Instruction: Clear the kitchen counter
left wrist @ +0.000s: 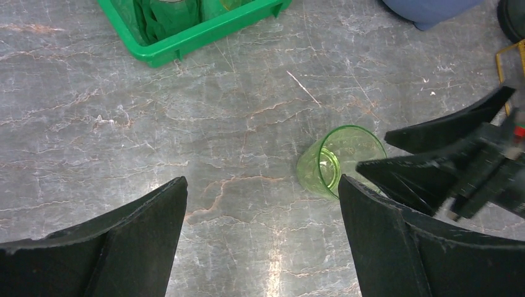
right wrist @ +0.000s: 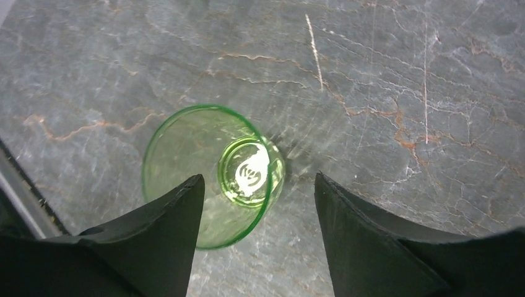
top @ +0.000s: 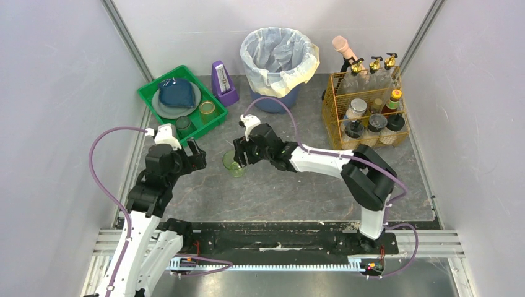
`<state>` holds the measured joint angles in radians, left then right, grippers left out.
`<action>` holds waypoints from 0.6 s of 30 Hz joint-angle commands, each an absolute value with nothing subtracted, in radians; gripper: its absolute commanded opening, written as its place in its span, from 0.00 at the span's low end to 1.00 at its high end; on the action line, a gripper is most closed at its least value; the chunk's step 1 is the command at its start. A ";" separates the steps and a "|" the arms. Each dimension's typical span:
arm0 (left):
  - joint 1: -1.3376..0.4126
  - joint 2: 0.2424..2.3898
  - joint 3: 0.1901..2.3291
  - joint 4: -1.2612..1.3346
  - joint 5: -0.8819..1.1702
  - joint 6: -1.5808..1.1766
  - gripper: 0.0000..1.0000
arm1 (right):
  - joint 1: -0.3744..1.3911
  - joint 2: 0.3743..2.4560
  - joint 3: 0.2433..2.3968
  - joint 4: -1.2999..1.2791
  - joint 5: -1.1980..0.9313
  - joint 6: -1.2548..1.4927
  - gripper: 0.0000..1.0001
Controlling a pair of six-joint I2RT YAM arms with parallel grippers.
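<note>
Seemingly last: translucent green glass tumbler (top: pixel 233 164) (upright) on marbled dark-grey kitchen counter (top: pixel 297 192).
Right gripper (right wrist: pixel 259 185): spread, at its rim.
Left gripper (left wrist: pixel 263 185): released.

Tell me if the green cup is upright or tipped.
Upright: the green cup stands base-down on the counter, rim up; the right wrist view looks down into it.

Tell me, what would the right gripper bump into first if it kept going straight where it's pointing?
Most likely the green cup: it stands upright just under the right gripper, one of its fingers over the rim. Depth is hard to judge; the kitchen counter lies beneath.
</note>
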<state>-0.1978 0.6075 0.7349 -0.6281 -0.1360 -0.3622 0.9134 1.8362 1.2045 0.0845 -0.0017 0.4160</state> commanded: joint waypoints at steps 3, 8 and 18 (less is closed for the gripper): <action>-0.196 0.596 0.736 -0.585 -0.115 -0.386 0.96 | 0.913 1.924 1.296 0.052 0.064 0.461 0.60; -0.195 0.596 0.736 -0.584 -0.109 -0.386 0.96 | 0.899 1.930 1.274 0.073 0.054 0.488 0.39; -0.196 0.587 0.739 -0.541 0.016 -0.409 0.96 | 0.813 1.727 0.959 0.341 -0.086 0.593 0.00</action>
<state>-0.1978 0.6018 0.7349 -0.6117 -0.0799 -0.3637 0.8433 1.8408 1.0679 0.1829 -0.0170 0.5377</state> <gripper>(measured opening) 0.964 0.061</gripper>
